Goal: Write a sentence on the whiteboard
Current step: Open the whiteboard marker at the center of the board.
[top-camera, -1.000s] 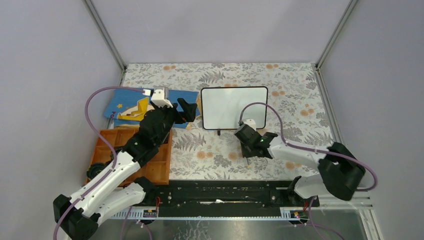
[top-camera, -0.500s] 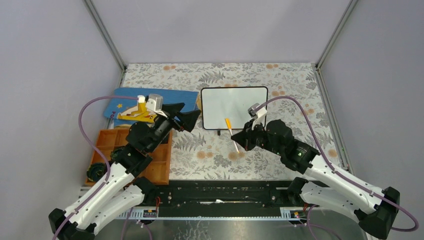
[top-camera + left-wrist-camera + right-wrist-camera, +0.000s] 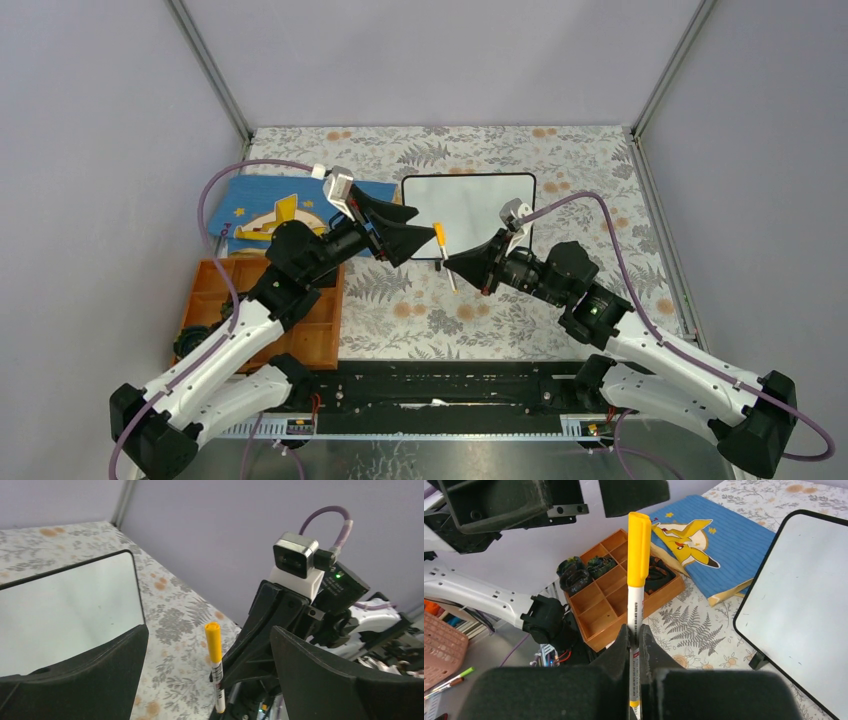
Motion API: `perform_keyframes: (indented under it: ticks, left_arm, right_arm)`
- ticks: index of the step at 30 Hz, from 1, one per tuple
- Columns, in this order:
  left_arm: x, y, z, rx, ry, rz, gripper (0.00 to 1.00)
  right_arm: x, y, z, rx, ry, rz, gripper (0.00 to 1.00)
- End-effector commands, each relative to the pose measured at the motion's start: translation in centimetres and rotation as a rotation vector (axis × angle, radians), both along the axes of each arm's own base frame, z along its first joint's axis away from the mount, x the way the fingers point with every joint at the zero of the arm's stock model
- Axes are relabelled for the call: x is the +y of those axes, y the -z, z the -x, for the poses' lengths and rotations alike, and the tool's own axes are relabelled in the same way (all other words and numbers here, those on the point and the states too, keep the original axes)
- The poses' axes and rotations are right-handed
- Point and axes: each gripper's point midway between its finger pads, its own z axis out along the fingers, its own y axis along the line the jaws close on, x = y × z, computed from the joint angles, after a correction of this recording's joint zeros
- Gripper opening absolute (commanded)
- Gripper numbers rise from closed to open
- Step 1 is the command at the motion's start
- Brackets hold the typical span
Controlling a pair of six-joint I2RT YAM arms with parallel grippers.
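Observation:
The whiteboard [image 3: 467, 213] lies blank at the table's back middle; no sentence shows on it. It also shows in the left wrist view [image 3: 65, 610] and the right wrist view [image 3: 799, 610]. My right gripper [image 3: 462, 266] is shut on a white marker with a yellow cap [image 3: 443, 252], held up in the air in front of the board. The marker [image 3: 637, 575] stands up from the right jaws. My left gripper [image 3: 408, 227] is open, its jaws wide, still short of the capped end [image 3: 213, 642].
A blue star-patterned cloth bag lies left of the board. An orange compartment tray [image 3: 318, 335] with dark items sits at the front left. The table has a floral cloth and grey side walls.
My right gripper has swung the marker left and raised it towards the left gripper. My left gripper has moved right towards the cap end, still open.

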Motion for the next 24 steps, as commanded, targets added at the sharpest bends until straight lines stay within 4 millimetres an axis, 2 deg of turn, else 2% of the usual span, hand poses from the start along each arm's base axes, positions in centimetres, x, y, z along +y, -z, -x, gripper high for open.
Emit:
perform_keyframes:
  ticks: [1,3,7,18,24]
  left_arm:
    - [-1.3,-3.1,1.4,-0.014,0.119,0.077,0.97]
    - [-1.9,-3.1,1.6,-0.003,0.159,0.076,0.95]
    - [-3.1,-2.6,2.1,0.040,0.248,0.069,0.84]
    - [-3.6,-1.8,2.7,0.072,0.306,0.059,0.61]
    - [-3.7,-1.1,2.7,0.085,0.316,0.048,0.39]
  right_arm:
    - [0.4,-4.1,0.9,-0.088,-0.056,-0.097,0.00]
    - [0.4,-4.2,1.1,-0.092,-0.064,-0.100,0.00]
    - [0.3,-5.0,1.2,-0.107,-0.066,-0.116,0.00]
    - [0.2,-4.9,0.5,-0.102,-0.032,-0.120,0.00]
    - [0.5,-4.9,0.3,-0.090,-0.031,-0.123,0.00]
